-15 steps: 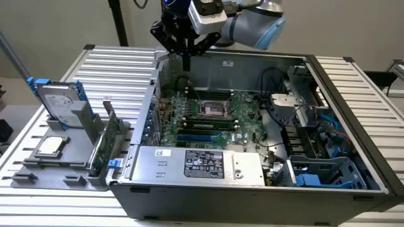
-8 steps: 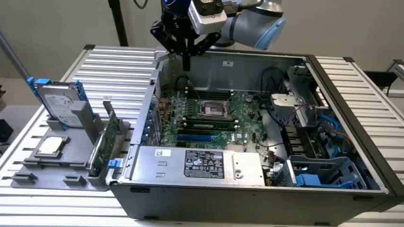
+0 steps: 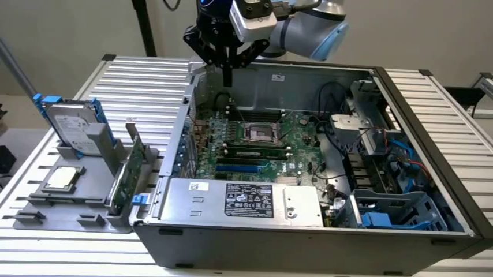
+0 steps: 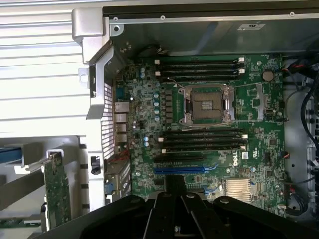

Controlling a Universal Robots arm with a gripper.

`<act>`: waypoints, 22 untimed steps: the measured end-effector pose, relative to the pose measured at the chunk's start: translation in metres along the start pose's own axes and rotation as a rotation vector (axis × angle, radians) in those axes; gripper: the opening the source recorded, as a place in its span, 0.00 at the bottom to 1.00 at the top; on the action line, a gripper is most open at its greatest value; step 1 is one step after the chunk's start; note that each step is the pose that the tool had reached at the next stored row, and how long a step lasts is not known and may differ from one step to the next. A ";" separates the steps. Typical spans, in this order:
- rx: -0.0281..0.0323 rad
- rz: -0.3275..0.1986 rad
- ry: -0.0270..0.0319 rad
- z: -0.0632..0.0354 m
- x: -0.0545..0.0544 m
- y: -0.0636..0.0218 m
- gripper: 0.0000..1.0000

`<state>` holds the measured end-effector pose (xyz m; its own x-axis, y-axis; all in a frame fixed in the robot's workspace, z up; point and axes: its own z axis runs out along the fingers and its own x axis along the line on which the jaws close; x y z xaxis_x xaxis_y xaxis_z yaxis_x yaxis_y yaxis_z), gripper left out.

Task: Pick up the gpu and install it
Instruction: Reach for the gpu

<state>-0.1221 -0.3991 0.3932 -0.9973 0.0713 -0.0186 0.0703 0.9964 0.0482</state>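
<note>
Open grey metal computer case, green motherboard inside. Thin green gpu card upright in grey plastic rack beside it, untouched. Black gripper clenched, empty, above case. Pick-up unstarted; likely needs jaws opened over card.

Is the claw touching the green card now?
Apart. In the exterior view the claw hangs over the open computer case, while the green card stands in the gray holder outside it, at the exterior view's left.

Arm bent over — end effector points down, fingers together.
</note>
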 end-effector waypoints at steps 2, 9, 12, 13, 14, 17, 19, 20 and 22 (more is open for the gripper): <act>-0.0006 0.000 -0.0004 0.0000 0.005 -0.0034 0.11; -0.0007 0.000 -0.0019 -0.0013 0.030 -0.0219 0.11; -0.0007 0.000 -0.0025 -0.0017 0.042 -0.0288 0.11; -0.0006 0.000 -0.0025 -0.0017 0.046 -0.0307 0.11; -0.0007 0.000 -0.0026 -0.0016 0.051 -0.0325 0.11; -0.0006 0.000 -0.0025 -0.0006 0.064 -0.0362 0.11; -0.0007 0.000 -0.0025 0.0002 0.073 -0.0386 0.11; -0.0007 0.000 -0.0025 0.0005 0.078 -0.0398 0.11; -0.0007 0.000 -0.0025 0.0013 0.087 -0.0422 0.11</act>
<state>-0.2114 -0.4350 0.3883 -0.9972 0.0711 -0.0211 0.0700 0.9963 0.0489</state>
